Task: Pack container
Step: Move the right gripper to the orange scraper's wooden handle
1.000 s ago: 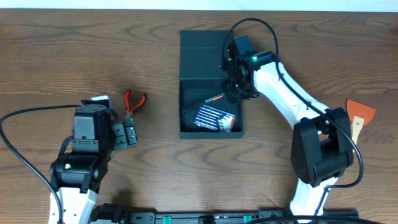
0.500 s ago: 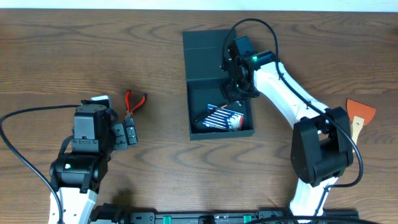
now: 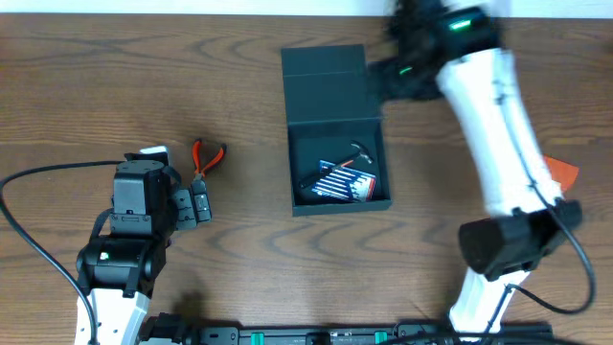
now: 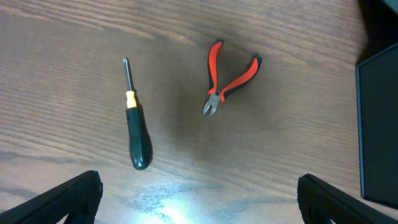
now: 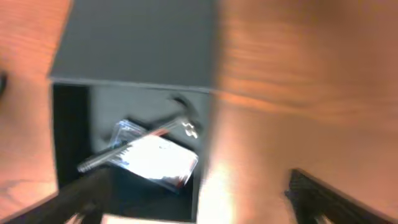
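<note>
The container (image 3: 326, 91) sits a little above the centre of the overhead view, standing open on the desk (image 3: 115, 86) with its flap lid laid back flat toward the top of the frame. Two things already lie inside: a blue-and-white striped packet (image 3: 343, 182) on the floor of the box, and a small hammer (image 3: 359, 153) lying across it, its head toward the upper right corner of the compartment.

The right tool (image 5: 196, 180) is spread wide and holds nothing. The wrist view shows its two fingers in the lower corners with the open box beneath and between them. In the overhead view the right arm is motion-blurred at the upper right, beside the lid, so its exact position there is hard to read.

The left tool (image 4: 199, 180) is likewise released and empty, at the lower left of the overhead frame.

The packing looks partly done. Left on the desk are the red-handled side cutters (image 4: 229, 78), well apart from the box on its left, and a dark-handled screwdriver (image 4: 135, 134) to their left in the left wrist view. An orange object (image 3: 565, 172) also shows at the right edge, mostly hidden by the arm. Those likely have to go in, and then the lid must be closed.
</note>
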Motion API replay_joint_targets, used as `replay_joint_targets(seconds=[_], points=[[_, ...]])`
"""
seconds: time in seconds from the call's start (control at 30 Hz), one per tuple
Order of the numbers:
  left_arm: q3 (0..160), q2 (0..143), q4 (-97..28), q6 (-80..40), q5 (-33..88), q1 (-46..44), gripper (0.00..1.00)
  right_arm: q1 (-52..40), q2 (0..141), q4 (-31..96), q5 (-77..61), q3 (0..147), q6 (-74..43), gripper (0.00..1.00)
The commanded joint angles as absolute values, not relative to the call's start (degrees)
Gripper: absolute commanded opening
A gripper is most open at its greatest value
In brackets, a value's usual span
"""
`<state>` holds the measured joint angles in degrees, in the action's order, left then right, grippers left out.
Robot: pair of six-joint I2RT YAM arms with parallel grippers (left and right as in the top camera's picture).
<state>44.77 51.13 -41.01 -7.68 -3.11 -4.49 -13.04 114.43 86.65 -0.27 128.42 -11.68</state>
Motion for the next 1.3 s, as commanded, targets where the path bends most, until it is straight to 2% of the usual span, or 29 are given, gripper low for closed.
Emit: replay_joint_targets(seconds=[0.0,0.07,0.27,0.53,0.73,0.9,1.07,1.27], points=[[45.82,51.22,-41.08,-7.57,-3.68,-4.14,0.99,-2.61,113.75,92.95,4.49,136.97,-24.08,0.99],[45.82,51.22,-41.06,-7.57,-3.68,-4.14,0.99,3.97,113.73,96.84,4.47,139.41,-25.52,0.99],[45.82,51.22,-40.82,-7.57,-3.68,-4.14,0.99,20.45,113.21,97.34,-0.99,137.03,-19.75,0.99],[45.82,51.24,-39.75,-7.57,-3.68,-4.14,0.99,31.7,101.91,97.32,-1.32,118.67,-15.14,0.99],[45.82,51.22,-39.79,-7.62,-3.66,-4.14,0.99,35.18,86.5,95.29,1.91,98.45,-12.91,0.99],[45.82,51.22,-39.79,-7.62,-3.64,-4.14,0.99,35.68,78.61,84.62,3.01,83.11,-5.76,0.99],[45.82,51.22,-39.83,-7.62,-3.64,-4.14,0.99,37.58,79.53,73.12,2.98,73.03,0.23,0.99],[45.82,51.22,-40.05,-7.62,-3.64,-4.14,0.99,39.79,84.6,66.61,3.01,71.57,0.51,0.99]])
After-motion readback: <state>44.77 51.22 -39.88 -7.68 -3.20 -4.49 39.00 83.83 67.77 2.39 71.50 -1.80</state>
